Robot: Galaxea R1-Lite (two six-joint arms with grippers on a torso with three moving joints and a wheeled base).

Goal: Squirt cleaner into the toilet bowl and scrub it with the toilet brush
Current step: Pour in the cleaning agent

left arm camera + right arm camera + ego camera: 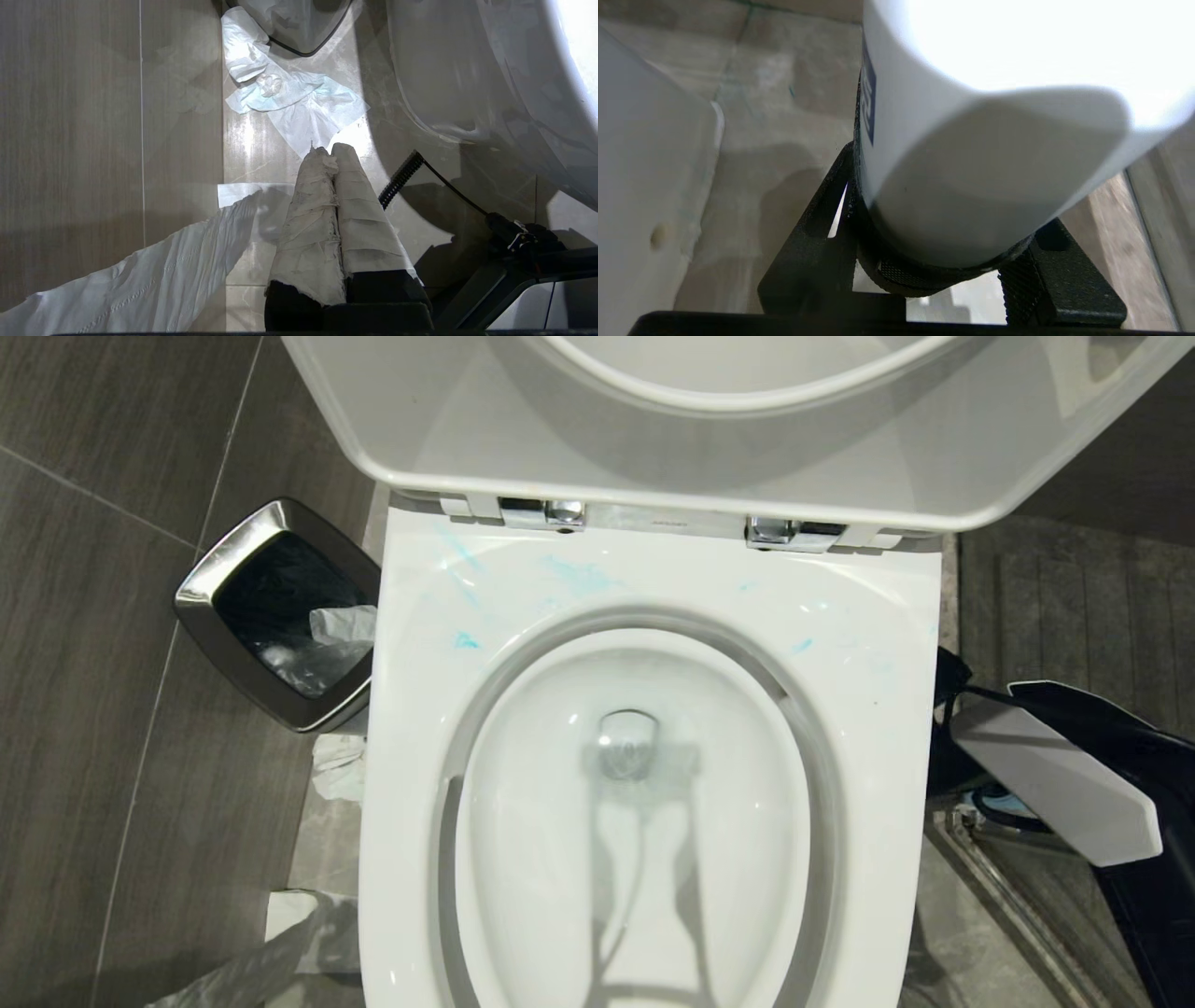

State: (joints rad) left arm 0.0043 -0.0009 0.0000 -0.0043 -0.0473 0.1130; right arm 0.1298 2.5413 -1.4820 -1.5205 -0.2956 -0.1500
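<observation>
Head view: we are looking down on the toilet bowl (644, 803), seat and lid raised, with turquoise streaks of cleaner lying across the back of its rim. A steel-rimmed waste bin (280, 616) is standing just beside the bowl on our left, crumpled tissue (341, 770) lying on the floor below it. Our right arm is showing at the right edge, low beside the bowl, with a white angled piece (1055, 784) that is part of the arm itself. No brush is reaching the bowl yet.

Left wrist view: our left gripper (332, 151) is hanging over the floor tiles beside the bowl's outer wall, its paper-wrapped fingers (322, 219) pressed together on nothing. More paper (299, 100) is lying ahead of it.

Right wrist view: our right gripper (943, 261) is holding its black jaws round a broad white rounded body with a small blue mark; we cannot tell what it is.

We are judging the squirting done and the setting down of the white body in hand. Next, the right gripper needs to open and let go of it beside the toilet.
</observation>
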